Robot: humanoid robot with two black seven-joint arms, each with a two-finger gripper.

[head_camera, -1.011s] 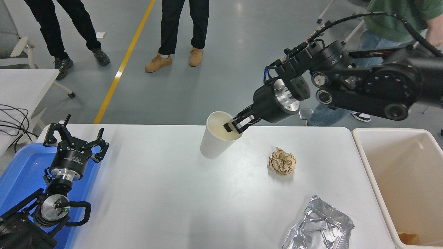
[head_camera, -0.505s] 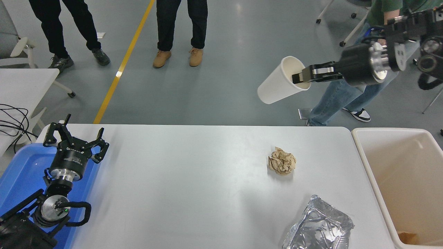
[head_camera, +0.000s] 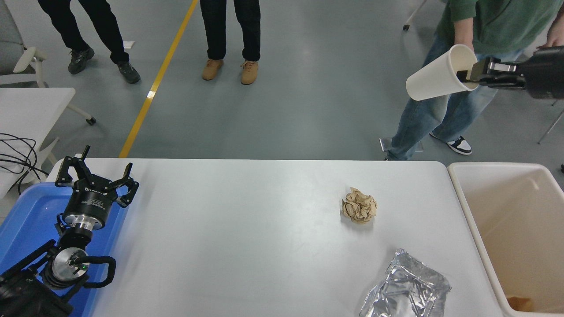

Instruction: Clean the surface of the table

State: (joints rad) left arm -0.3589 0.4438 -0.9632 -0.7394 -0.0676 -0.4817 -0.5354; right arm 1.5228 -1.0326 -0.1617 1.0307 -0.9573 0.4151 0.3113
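Clamping a white cup (head_camera: pixel 434 75), right claw (head_camera: pixel 468 73) hangs beyond the table surface (head_camera: pixel 246 229).

Above the blue tray (head_camera: pixel 26 211), the left gripper (head_camera: pixel 94 176) is showing black claw-like fingers (head_camera: pixel 128 185), a black cylindrical body with pale lettering, a silver wrist ring, a looping black cable and a green light. The right gripper (head_camera: pixel 469 74) is showing a black barrel with silver plates.
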